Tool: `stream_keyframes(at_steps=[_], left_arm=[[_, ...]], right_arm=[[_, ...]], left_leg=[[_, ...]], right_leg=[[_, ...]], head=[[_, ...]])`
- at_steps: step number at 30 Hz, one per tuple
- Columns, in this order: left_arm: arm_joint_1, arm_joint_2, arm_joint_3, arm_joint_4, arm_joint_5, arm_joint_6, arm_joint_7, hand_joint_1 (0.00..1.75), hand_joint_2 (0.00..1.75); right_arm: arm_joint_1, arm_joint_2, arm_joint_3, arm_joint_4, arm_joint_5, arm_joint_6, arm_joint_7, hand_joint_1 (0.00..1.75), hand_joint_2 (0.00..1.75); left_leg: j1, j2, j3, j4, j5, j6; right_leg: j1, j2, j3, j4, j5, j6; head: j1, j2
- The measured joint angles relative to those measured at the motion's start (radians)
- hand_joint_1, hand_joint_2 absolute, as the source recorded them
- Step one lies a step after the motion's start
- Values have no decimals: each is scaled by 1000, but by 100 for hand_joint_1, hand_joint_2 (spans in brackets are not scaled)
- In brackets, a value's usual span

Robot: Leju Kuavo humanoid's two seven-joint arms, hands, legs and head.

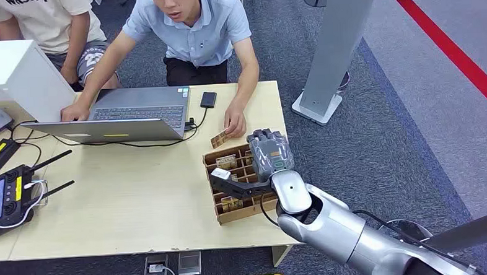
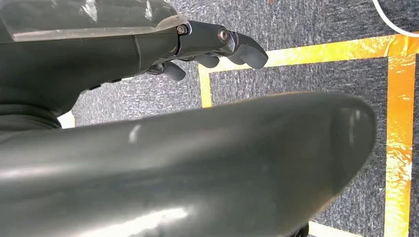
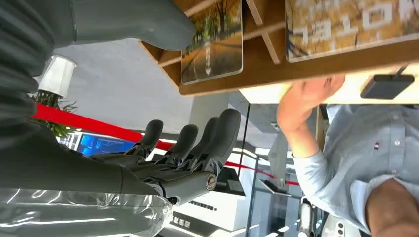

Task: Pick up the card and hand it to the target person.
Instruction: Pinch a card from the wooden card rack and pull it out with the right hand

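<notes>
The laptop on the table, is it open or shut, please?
Open. The laptop shows its keyboard facing up, lid raised toward the camera, and a person's hand rests at its corner.

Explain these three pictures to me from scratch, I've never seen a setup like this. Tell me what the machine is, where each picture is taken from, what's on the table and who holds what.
It is a humanoid robot with silver arms. The head view looks down at a wooden table. The right hand hovers over a compartmented card box, fingers apart, holding nothing. The person in the light blue shirt holds a card at the table's edge. A laptop, a black phone-like device and a controller also lie there. The right wrist view looks past the hand's fingers at the box. The left wrist view shows the left hand hanging above carpet, holding nothing.
</notes>
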Motion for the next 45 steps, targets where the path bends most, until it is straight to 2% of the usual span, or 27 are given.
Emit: stream_keyframes(at_steps=[11, 18, 23, 31, 35, 45], left_arm=[[-1, 0, 0, 0, -1, -1, 0, 0, 0], [-2, 0, 0, 0, -2, -2, 0, 0, 0], [-3, 0, 0, 0, -5, -4, 1, 0, 0], [-6, 0, -5, 0, -8, -8, 2, 0, 0], [-7, 0, -11, 0, -8, 0, 1, 0, 175], [-7, 0, -18, 0, -14, 13, 0, 0, 175]], right_arm=[[5, 0, 10, 15, -1, 2, -9, 78, 175], [5, 0, 10, 17, -1, 2, -9, 95, 175], [5, 0, 10, 17, 0, 2, -9, 115, 175], [5, 0, 10, 17, 1, 3, -9, 128, 175], [5, 0, 10, 17, 1, 4, -9, 134, 175], [5, -1, 10, 17, -4, 4, -5, 134, 175]], left_leg=[[0, 0, 0, 0, 0, 0], [0, 0, 0, 0, 0, 0], [0, 0, 0, 0, 0, 0], [0, 0, 0, 0, 0, 0], [0, 0, 0, 0, 0, 0], [0, 0, 0, 0, 0, 0]], right_leg=[[0, 0, 0, 0, 0, 0], [0, 0, 0, 0, 0, 0], [0, 0, 0, 0, 0, 0], [0, 0, 0, 0, 0, 0], [0, 0, 0, 0, 0, 0], [0, 0, 0, 0, 0, 0]], head=[[0, 0], [0, 0], [0, 0], [0, 0], [0, 0], [0, 0]])
